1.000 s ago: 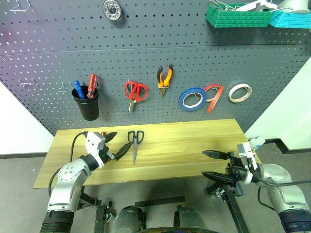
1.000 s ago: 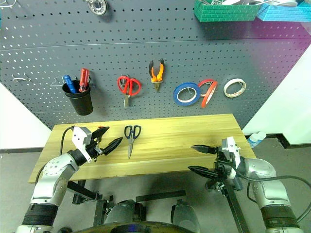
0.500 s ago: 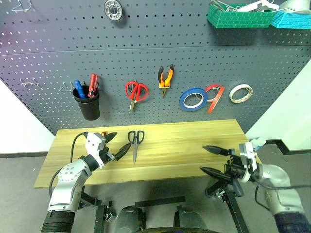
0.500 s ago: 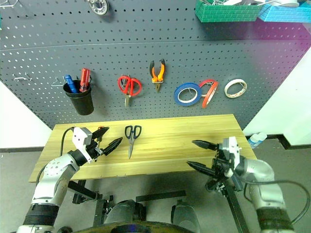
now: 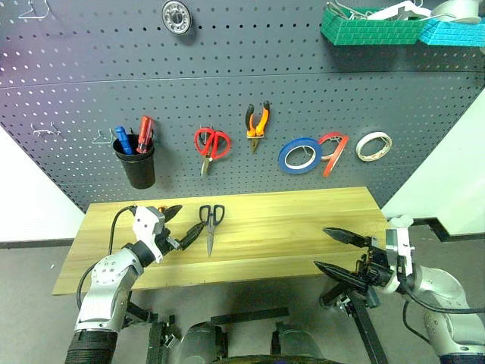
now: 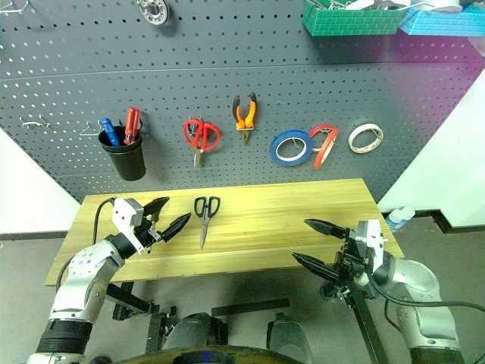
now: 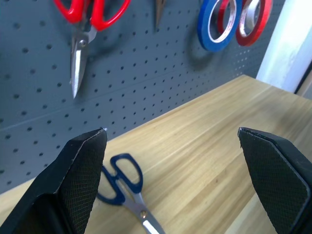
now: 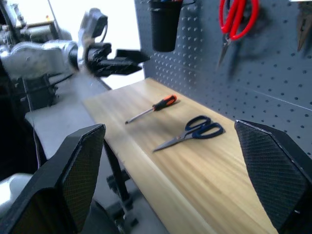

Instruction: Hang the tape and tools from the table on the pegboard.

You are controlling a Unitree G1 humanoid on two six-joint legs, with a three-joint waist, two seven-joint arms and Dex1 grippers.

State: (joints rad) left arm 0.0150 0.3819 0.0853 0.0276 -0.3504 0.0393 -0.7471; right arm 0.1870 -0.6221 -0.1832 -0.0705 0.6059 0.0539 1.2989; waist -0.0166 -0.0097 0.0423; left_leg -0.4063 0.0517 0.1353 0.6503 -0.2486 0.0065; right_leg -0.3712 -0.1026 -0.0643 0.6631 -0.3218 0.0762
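text: none legible | labels: none | brands: none | numbers: none | signs: none

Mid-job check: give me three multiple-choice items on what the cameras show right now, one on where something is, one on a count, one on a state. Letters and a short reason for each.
1. Where are the black-handled scissors?
A. Hanging on the pegboard
B. Lying on the table
C. Held in the right end effector

2. How many tape rolls hang on the pegboard?
A. One
B. Two
C. Three

3. What is the state of the left end effector?
A. Open and empty
B. Shut on the screwdriver
C. Shut on the scissors

Answers:
1. B: they lie flat on the table, just beside the left end effector.
2. C: the blue roll, the red tape and the cream-white roll hang side by side.
3. A: its fingers stand apart with nothing between them; the screwdriver lies on the table.
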